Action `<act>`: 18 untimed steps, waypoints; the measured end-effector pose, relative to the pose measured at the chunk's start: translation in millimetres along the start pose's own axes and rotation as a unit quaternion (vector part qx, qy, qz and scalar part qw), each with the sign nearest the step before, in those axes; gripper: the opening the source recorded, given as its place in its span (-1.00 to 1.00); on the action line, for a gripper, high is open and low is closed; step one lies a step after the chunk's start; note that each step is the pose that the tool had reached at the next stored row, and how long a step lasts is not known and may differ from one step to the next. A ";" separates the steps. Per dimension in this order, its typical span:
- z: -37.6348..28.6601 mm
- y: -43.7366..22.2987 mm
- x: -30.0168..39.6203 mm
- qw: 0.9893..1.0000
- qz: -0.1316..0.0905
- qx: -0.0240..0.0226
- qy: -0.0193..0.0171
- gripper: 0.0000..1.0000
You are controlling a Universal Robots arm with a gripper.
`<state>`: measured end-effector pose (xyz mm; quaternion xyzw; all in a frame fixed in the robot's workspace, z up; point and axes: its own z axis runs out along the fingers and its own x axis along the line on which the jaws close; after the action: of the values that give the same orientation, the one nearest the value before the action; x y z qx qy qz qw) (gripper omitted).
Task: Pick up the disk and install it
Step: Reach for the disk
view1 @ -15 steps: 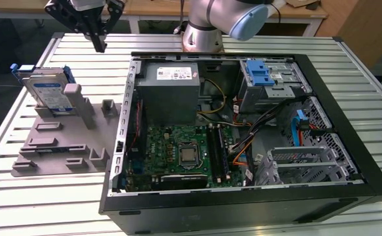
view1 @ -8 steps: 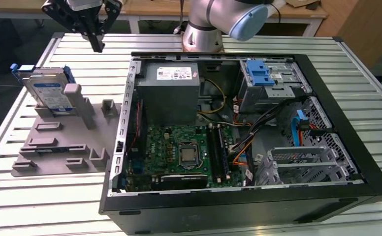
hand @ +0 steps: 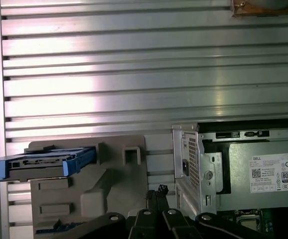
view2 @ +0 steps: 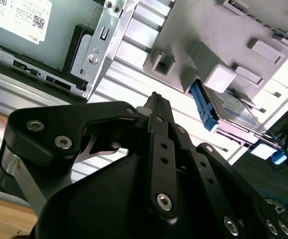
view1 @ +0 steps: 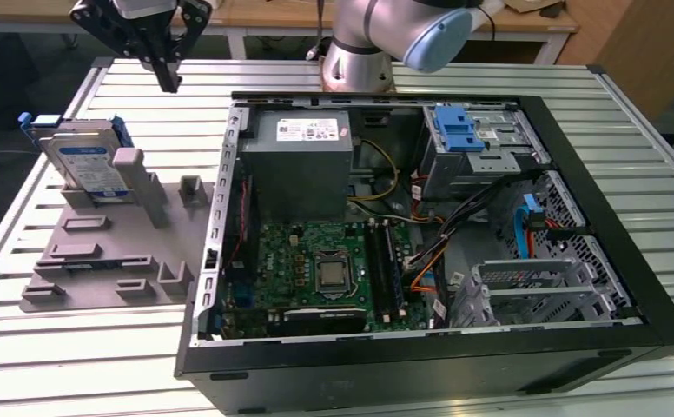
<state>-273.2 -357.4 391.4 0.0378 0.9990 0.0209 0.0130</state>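
The claw (view1: 173, 82) hangs in the air above the far left part of the counter (view1: 59, 365), as seen in the exterior view. Its fingers are narrow, pressed together to one tip, and they hold nothing; both wrist views show this too.

The disk (view1: 88, 161) stands upright on its edge in a grey holder (view1: 105, 252), at the exterior view's left, just beside the open computer case (view1: 615, 200). The disk is below the claw and apart from it. In the first wrist view its blue frame (hand: 79, 158) sticks out over the holder.

Inside the case, the grey metal box (view1: 302, 165) lies at the far left corner, and the silver cage (view1: 476, 139) with the blue latch is at the far right.
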 end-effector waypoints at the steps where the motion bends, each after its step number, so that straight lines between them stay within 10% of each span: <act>1: 0.1 1.1 1.9 1.000 0.000 0.003 0.000 -0.79; 18: 0.0 7.8 62.3 1.000 0.000 0.007 -0.001 -0.79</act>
<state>-334.7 -344.9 390.2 0.0378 0.9991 0.0139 0.0134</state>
